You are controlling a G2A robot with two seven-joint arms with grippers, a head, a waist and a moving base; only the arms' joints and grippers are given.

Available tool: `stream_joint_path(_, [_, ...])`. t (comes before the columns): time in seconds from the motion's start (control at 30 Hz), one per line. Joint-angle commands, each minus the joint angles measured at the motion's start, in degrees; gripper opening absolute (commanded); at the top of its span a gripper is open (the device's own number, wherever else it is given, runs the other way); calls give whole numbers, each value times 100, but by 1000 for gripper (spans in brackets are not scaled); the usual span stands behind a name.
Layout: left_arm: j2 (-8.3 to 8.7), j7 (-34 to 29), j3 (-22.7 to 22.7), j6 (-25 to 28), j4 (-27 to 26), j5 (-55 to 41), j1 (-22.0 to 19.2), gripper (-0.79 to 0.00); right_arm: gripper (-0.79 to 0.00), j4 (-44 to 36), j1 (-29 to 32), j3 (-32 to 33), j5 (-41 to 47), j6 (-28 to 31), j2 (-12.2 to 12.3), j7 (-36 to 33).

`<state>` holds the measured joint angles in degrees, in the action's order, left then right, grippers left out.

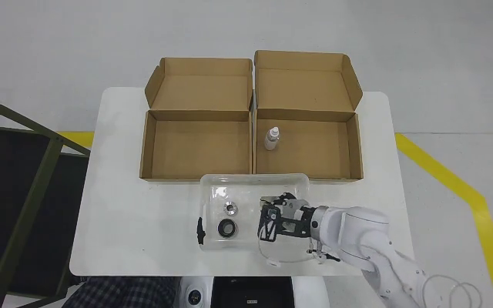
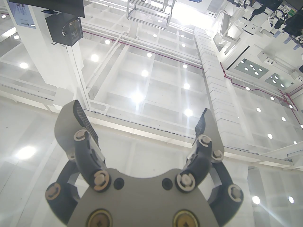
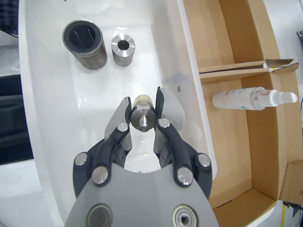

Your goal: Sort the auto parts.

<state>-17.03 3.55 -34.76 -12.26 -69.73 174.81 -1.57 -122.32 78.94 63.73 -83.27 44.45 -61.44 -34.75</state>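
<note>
From the top, we take the bin (image 1: pixel 254 178) on the white surface (image 1: pixel 131 215) as our mark. Just beyond it stand two open boxes side by side. The left box (image 1: pixel 196 150) holds nothing, and the right box (image 1: pixel 316 150) holds a bottle (image 1: pixel 272 138). The right gripper (image 1: pixel 267 222) is above the bin. In the bin lie a dark bush (image 1: pixel 226 227) and a steel sleeve (image 1: pixel 230 207).

At the left wrist, the left gripper (image 2: pixel 140 109) points up at the ceiling, well away from the bin. Its fingers (image 2: pixel 85 124) are spread wide with nothing between them.

At the right wrist, the fingers (image 3: pixel 161 98) are clamped on a small metal stud (image 3: pixel 142 116) with its threaded end toward the camera. The stud is at the bin, near the wall that faces the boxes. We cannot tell whether it is clear of the bin floor. The bush (image 3: pixel 84 44) and sleeve (image 3: pixel 123 50) stand upright, apart from it.

We judge the step in hand to be the pick of the stud, with two parts left to sort after it. The next move calls for a carry across to a box. Which box we cannot tell, though the empty one seems likelier for metal parts.
</note>
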Motion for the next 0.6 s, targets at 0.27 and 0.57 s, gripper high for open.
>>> stream_joint_path(0.27, [0, 0, 0, 0, 0, 0, 0, 0, -785, -224, 338, 646, 162, -74, 83, 1930])
stream_joint_path(0.57, [0, 0, 0, 0, 0, 0, 0, 0, -785, -341, 674, 1066, 5, -337, 130, 3137])
